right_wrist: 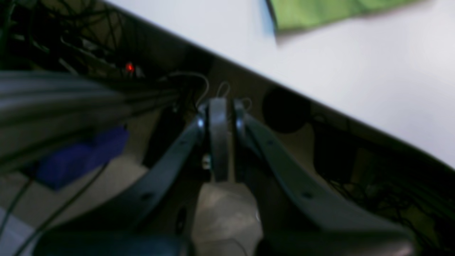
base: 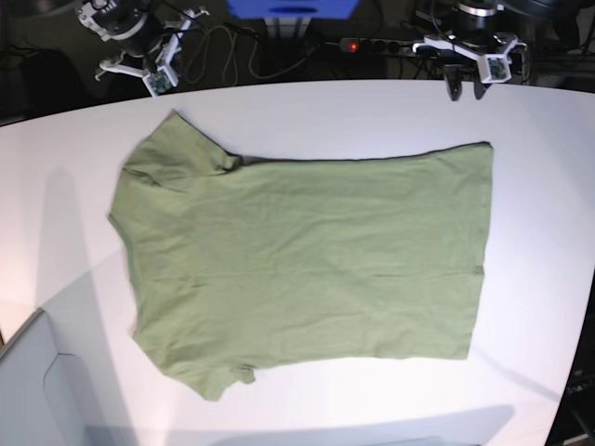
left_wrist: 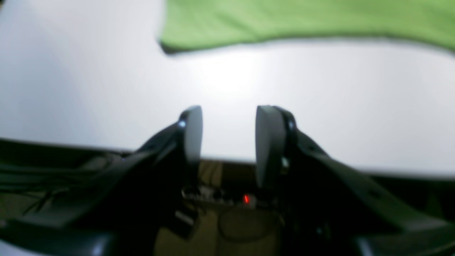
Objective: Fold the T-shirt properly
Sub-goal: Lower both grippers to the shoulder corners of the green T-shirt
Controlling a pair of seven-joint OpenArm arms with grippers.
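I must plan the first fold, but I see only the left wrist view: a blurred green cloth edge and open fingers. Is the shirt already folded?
Observer: No. In the base view the plain sage-green short-sleeved cotton T-shirt lies spread flat, unfolded, on the white table.
Operator: Which way does it lie?
Observer: Its sleeves are toward the right gripper side; its straight hem is toward the left gripper side.
Operator: Is the right gripper open too?
Observer: No. The right wrist view shows its jaws closed on nothing, beyond the table edge.
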